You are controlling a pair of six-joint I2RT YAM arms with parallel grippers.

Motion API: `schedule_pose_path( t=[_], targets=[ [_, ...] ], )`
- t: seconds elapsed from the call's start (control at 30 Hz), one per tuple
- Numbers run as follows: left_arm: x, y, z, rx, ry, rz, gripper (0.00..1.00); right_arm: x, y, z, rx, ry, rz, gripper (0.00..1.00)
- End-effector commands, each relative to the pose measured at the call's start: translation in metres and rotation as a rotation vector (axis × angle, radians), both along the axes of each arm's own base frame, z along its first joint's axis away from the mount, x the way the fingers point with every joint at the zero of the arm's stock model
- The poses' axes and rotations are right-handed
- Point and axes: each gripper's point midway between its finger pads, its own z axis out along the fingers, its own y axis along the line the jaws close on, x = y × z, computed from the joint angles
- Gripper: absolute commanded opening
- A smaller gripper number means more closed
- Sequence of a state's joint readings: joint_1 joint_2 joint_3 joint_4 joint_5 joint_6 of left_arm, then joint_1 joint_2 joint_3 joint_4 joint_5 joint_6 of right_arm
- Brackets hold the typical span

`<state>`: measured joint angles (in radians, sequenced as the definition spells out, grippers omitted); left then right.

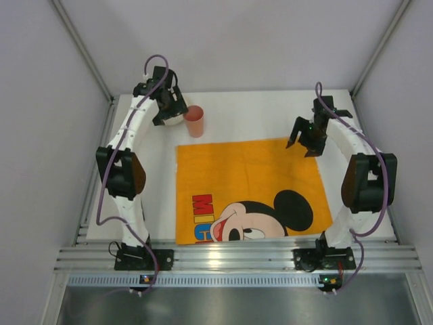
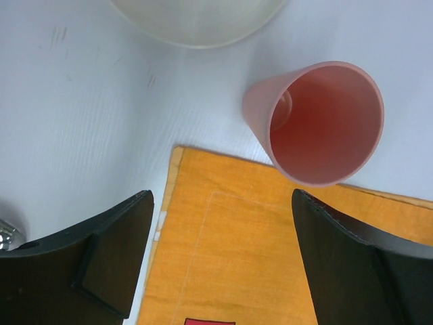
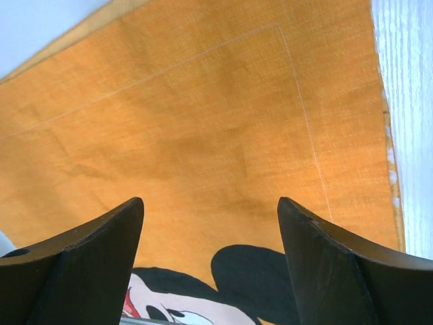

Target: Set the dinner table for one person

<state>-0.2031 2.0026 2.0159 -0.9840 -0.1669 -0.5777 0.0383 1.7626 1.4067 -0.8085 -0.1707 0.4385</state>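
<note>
The surface (image 1: 257, 115) lay under the cloth (image 1: 250, 183), stiff and fixed, with nothing we could grip. Over the cloth's far corners the right pincer (image 3: 210, 200) and left pincer (image 2: 222, 196) hung spread. Just beyond the cloth stood the cup (image 2: 325, 125), which we judged light and best taken by its rim.

The dinner table (image 1: 270, 115) is showing plain matte white with faint grey scuffs. The cloth (image 1: 250, 176) is glowing solid orange and carrying a Mickey Mouse print with black ears, a cream face and red lettering. The cup (image 1: 195, 120) is looking salmon pink, deeper inside, the bowl (image 2: 196, 20) is appearing translucent milky white, the left gripper (image 2: 222, 198) and right gripper (image 3: 210, 203) are showing matte black, and the arms (image 1: 134, 123) are wearing white shells with purple cables (image 1: 155, 57).
</note>
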Motion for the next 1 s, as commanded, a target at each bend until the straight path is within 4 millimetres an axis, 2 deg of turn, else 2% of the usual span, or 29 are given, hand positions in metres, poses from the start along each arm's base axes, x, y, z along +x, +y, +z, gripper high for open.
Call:
schedule_pose_path(
  t=[0.0, 0.17, 0.27, 0.33, 0.37, 0.4, 0.47, 0.5, 0.57, 0.6, 0.63, 0.7, 0.73, 0.8, 0.83, 0.87, 0.9, 0.93, 0.97],
  targets=[
    [0.028, -0.019, 0.004, -0.042, -0.086, -0.058, 0.88, -0.019, -0.01, 0.007, -0.055, 0.02, 0.013, 0.8],
    [0.046, -0.025, -0.014, -0.059, -0.083, -0.063, 0.86, -0.039, -0.012, 0.008, -0.073, 0.022, 0.034, 0.8],
    [0.059, -0.028, -0.026, -0.057, -0.088, -0.069, 0.79, -0.05, -0.013, 0.005, -0.074, 0.036, 0.037, 0.8],
    [0.066, -0.026, -0.03, -0.041, -0.086, -0.069, 0.58, -0.055, -0.013, 0.002, -0.072, 0.045, 0.034, 0.8],
    [0.069, -0.026, -0.044, -0.035, -0.064, -0.072, 0.49, -0.058, -0.013, 0.001, -0.071, 0.05, 0.034, 0.8],
    [0.071, -0.027, -0.046, -0.039, -0.061, -0.079, 0.27, -0.059, -0.012, 0.001, -0.065, 0.051, 0.035, 0.79],
    [0.076, -0.028, -0.047, -0.045, -0.061, -0.084, 0.0, -0.058, -0.01, 0.004, -0.059, 0.043, 0.037, 0.79],
    [0.075, -0.032, -0.043, -0.067, -0.062, -0.093, 0.0, -0.056, -0.009, 0.006, -0.054, 0.037, 0.037, 0.79],
    [0.073, -0.041, -0.017, -0.094, -0.116, -0.112, 0.0, -0.047, -0.002, 0.022, -0.05, -0.004, 0.061, 0.78],
    [0.07, -0.049, -0.008, -0.096, -0.135, -0.132, 0.0, -0.042, 0.006, 0.031, -0.035, -0.032, 0.093, 0.78],
    [0.068, -0.055, 0.013, -0.11, -0.179, -0.152, 0.0, -0.03, 0.022, 0.055, -0.02, -0.105, 0.141, 0.78],
    [0.063, -0.068, 0.033, -0.123, -0.218, -0.202, 0.0, -0.018, 0.051, 0.083, 0.047, -0.178, 0.224, 0.79],
    [0.057, -0.081, 0.046, -0.134, -0.243, -0.236, 0.0, -0.007, 0.078, 0.118, 0.073, -0.273, 0.286, 0.79],
    [0.046, -0.099, 0.054, -0.16, -0.247, -0.309, 0.0, 0.004, 0.11, 0.143, 0.138, -0.323, 0.343, 0.8],
    [0.036, -0.115, 0.062, -0.17, -0.254, -0.355, 0.0, 0.01, 0.133, 0.177, 0.174, -0.404, 0.382, 0.8],
    [0.029, -0.123, 0.065, -0.158, -0.258, -0.389, 0.0, 0.014, 0.145, 0.187, 0.201, -0.42, 0.395, 0.8],
    [0.017, -0.137, 0.062, -0.147, -0.24, -0.426, 0.0, 0.02, 0.158, 0.184, 0.231, -0.399, 0.394, 0.8],
    [0.008, -0.143, 0.073, -0.14, -0.258, -0.449, 0.0, 0.023, 0.172, 0.201, 0.25, -0.439, 0.413, 0.8],
    [0.001, -0.148, 0.074, -0.125, -0.261, -0.463, 0.0, 0.026, 0.178, 0.202, 0.254, -0.439, 0.415, 0.8]
  ],
)
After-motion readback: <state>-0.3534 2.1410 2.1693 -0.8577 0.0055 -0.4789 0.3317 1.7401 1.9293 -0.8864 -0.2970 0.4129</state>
